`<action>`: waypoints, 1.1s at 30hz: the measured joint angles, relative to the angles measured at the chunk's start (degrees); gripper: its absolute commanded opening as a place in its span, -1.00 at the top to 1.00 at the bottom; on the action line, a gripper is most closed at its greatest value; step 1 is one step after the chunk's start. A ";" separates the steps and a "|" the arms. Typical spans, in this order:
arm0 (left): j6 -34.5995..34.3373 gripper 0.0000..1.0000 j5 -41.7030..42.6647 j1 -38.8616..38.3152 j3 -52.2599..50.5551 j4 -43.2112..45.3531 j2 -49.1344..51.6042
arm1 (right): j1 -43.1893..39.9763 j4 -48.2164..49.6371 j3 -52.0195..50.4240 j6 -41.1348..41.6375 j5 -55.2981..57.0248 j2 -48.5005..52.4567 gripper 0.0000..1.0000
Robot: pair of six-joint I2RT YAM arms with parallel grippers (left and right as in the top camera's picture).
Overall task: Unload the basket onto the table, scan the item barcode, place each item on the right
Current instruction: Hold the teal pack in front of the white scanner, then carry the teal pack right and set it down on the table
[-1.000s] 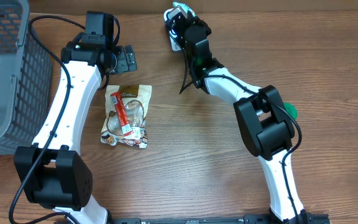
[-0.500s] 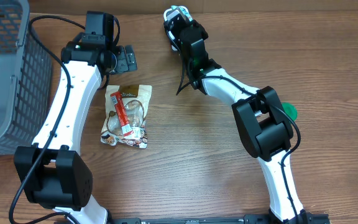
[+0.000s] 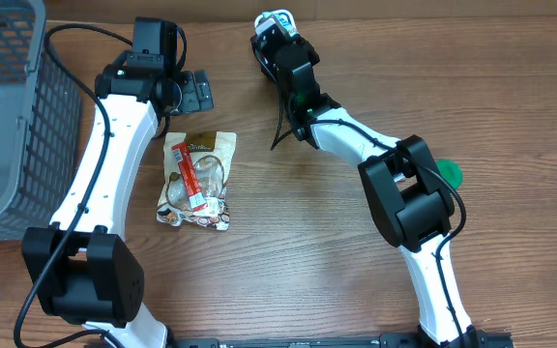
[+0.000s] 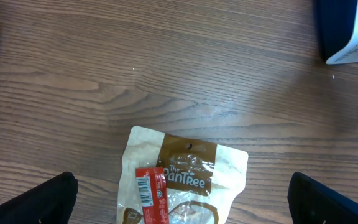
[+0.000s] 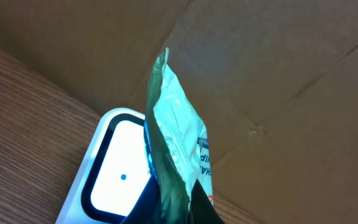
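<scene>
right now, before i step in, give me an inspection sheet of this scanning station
surface: wooden table, brown grain
job's things: white scanner at the far edge; green foil packet held edge-on at its window; snack pouch with red barcode sticker lying flat mid-table
clutter: grey basket at the left edge; small green object beside the right arm
grippers: left gripper open, apart from the snack pouch, holding nothing; right gripper shut on the green foil packet
cables: black cable along the left arm; second cable hanging off the right arm
surroundings: cardboard wall behind the scanner

left claw (image 3: 197,92) spread wide, right claw (image 3: 277,23) closed tight, far forward
</scene>
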 measured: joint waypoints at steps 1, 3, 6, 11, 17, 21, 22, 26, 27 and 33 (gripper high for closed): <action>0.02 -0.99 0.00 0.00 0.00 0.02 0.00 | 0.00 -0.39 0.00 0.07 -0.04 -0.35 0.93; 0.00 -1.00 0.00 0.00 0.00 0.00 0.00 | -0.07 -1.66 -0.02 0.72 -0.22 -1.38 0.93; 0.00 -1.00 0.00 0.00 0.00 0.00 0.00 | -0.15 -6.38 -0.13 2.64 -0.72 -4.76 0.93; 0.00 -1.00 0.00 0.00 0.00 0.04 0.00 | -1.22 -23.85 -0.02 8.90 -4.74 -16.17 0.93; 0.00 -1.00 0.00 0.00 0.00 -0.07 0.00 | -5.07 -53.75 1.05 18.23 -13.33 -27.96 0.93; 0.00 -1.00 0.00 0.00 0.00 -0.02 0.00 | -7.82 -75.60 0.87 20.83 -21.35 -29.40 0.93; 0.00 -0.99 0.00 0.00 0.00 0.04 0.00 | -8.41 -81.02 0.50 20.83 -23.32 -29.07 0.92; 0.00 -0.99 -0.02 0.02 0.00 0.02 0.00 | -10.03 -93.37 -2.49 17.49 -28.13 -28.26 0.88; 0.00 -0.99 -0.02 0.02 0.00 0.02 0.00 | -10.27 -94.29 -3.30 16.37 -28.63 -28.26 0.81; 0.00 -1.00 -0.02 0.00 0.00 0.02 0.00 | -12.31 -91.03 -9.29 11.34 -29.07 -28.17 -0.89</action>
